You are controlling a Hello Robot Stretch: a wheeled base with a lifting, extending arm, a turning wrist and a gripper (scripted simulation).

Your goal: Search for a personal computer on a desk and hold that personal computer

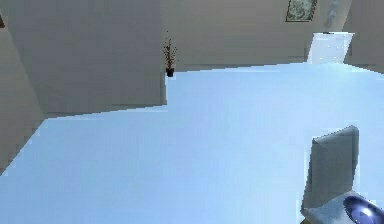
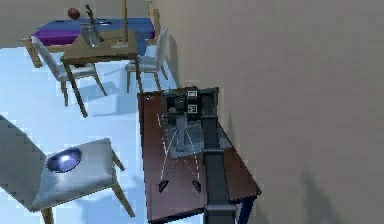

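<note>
A dark brown desk [image 2: 160, 205] stands against the beige wall in the arm side view. On it lies a flat grey thing [image 2: 184, 141] that may be a laptop; its shape is not plain. My arm's dark bar rises over the desk to two white marker squares [image 2: 190, 100]. The gripper [image 2: 171, 116] reaches down below them in the picture, above the desk top near the grey thing. I cannot tell whether it holds anything, nor whether it touches the grey thing.
A grey chair [image 2: 85, 170] with a blue round object [image 2: 65, 160] on its seat stands left of the desk; that chair [image 1: 335, 170] also shows in the forward view. Farther out are a wooden dining table [image 2: 95, 45] with chairs. A potted plant [image 1: 169, 60] stands by a wall corner across pale open floor.
</note>
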